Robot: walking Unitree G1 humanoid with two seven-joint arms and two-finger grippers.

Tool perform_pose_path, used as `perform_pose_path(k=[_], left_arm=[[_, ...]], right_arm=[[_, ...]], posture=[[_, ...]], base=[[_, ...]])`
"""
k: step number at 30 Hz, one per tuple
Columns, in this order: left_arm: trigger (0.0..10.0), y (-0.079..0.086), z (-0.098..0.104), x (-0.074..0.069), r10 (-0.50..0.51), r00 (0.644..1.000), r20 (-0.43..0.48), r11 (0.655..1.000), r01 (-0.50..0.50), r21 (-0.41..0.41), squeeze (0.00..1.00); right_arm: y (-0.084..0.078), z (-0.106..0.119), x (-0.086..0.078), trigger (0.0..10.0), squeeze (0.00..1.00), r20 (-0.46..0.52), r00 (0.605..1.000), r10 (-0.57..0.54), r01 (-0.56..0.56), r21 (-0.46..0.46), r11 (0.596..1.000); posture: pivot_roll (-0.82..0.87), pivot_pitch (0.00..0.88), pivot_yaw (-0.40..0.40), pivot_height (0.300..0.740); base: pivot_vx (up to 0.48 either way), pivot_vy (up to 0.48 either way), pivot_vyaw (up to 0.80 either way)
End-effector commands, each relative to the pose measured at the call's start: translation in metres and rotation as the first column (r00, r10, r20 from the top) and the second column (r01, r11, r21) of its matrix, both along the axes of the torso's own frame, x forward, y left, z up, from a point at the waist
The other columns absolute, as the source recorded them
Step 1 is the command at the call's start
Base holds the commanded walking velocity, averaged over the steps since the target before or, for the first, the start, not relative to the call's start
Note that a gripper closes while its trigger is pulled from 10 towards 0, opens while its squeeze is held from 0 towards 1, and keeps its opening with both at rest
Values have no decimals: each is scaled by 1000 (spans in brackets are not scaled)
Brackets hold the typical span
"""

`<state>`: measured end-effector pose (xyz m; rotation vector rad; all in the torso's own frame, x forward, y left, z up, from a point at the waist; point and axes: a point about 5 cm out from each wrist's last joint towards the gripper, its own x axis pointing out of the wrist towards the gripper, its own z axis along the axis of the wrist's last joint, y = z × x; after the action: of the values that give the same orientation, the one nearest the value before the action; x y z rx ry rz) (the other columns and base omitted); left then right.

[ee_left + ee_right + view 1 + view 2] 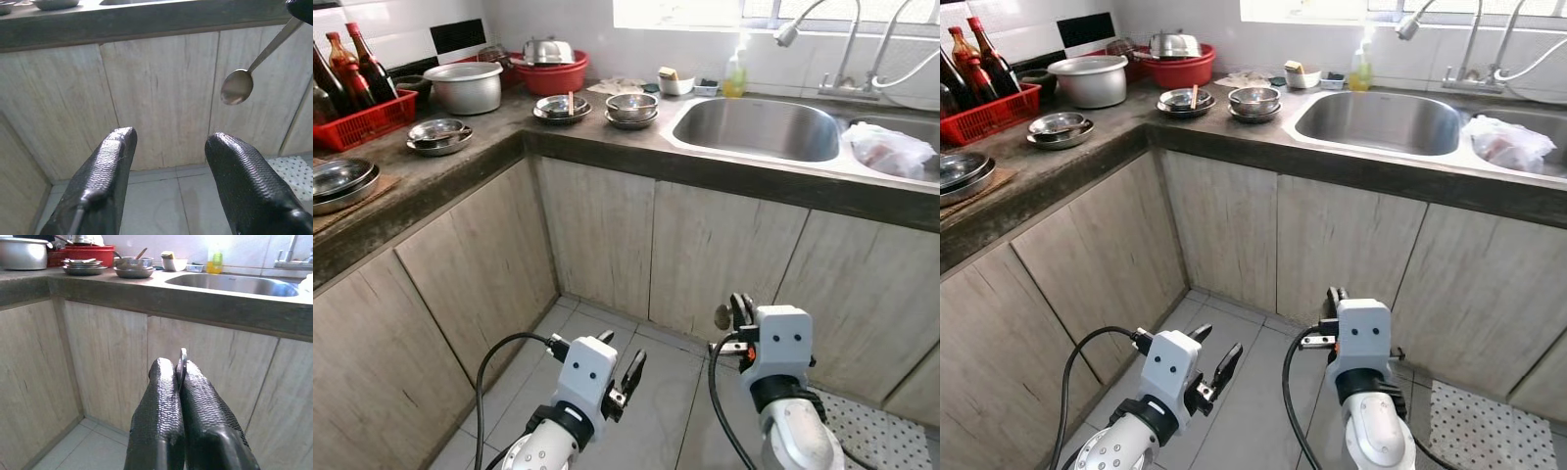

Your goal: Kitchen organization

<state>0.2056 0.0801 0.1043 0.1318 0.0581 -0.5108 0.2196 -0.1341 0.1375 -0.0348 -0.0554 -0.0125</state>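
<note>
My right gripper [740, 311] hangs low in front of the cabinet doors, shut on a metal spoon [722, 317]. The spoon's bowl [236, 87] sticks out sideways, and its thin handle [182, 363] is pinched between the fingers. My left gripper [622, 351] is beside it over the floor tiles, open and holding nothing. On the dark L-shaped counter [499, 147] stand steel bowls [631, 106], more bowls [561, 108] with a stick in them, a stack of plates [438, 135] and dishes [342, 180] at the left. The steel sink [756, 127] lies to the right.
A lidded pot [465, 86], a red basin [551, 70] and a red crate of bottles [357, 117] line the back left. A soap bottle [735, 73] and taps [842, 44] stand behind the sink. A plastic bag [889, 149] lies in the second basin. A dotted mat [876, 436] lies on the floor at the right.
</note>
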Motion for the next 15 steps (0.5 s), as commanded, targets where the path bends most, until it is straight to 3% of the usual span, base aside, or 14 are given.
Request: perform_pose_path(k=[1, 7, 15], left_arm=[[10000, 0, 1, 0, -5, 1000, 6, 1000, 5, 0, 0], [10000, 1, 1, 0, -8, 1000, 4, 1000, 8, 4, 0], [10000, 0, 0, 0, -8, 1000, 6, 1000, 8, 3, 0]], right_arm=[[1, 4, 0, 10000, 0, 20, 1000, 0, 0, 4, 1000], [-2, 16, 7, 10000, 0, 71, 997, -10, 9, 10, 1000], [-1, 17, 7, 10000, 0, 75, 997, -1, 0, 13, 1000]], posture=[[22, 0, 9, 740], [20, 0, 12, 740], [20, 0, 12, 740]], base=[[319, 0, 0], [315, 0, 0], [316, 0, 0]])
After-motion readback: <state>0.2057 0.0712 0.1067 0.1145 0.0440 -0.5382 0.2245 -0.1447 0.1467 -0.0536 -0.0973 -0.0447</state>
